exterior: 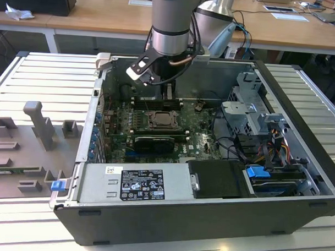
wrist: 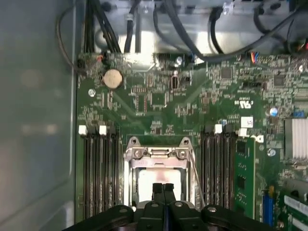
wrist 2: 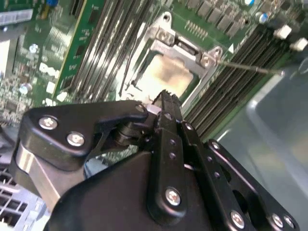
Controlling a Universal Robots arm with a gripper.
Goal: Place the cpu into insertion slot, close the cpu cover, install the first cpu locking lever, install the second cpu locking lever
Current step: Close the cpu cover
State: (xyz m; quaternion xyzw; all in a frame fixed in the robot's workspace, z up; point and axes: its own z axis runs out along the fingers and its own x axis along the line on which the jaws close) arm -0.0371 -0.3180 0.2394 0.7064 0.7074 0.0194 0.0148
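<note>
Gripper (wrist: 163, 188): my fingers are pressed together, just above the cpu.
Cpu (wrist: 147, 180): its pale face sits in the slot (wrist: 126, 183).
Cover (wrist: 155, 154): the silvery frame lies around the cpu.
Lever (wrist 2: 250, 68): a thin rod sticks out beside the slot.

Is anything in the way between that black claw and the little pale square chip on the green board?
Nothing visible is. In both wrist views the black gripper hangs over the pale beige square chip, which lies in the silvery-rimmed socket. A thin metal lever rod runs beside the socket, not across the chip.
</note>
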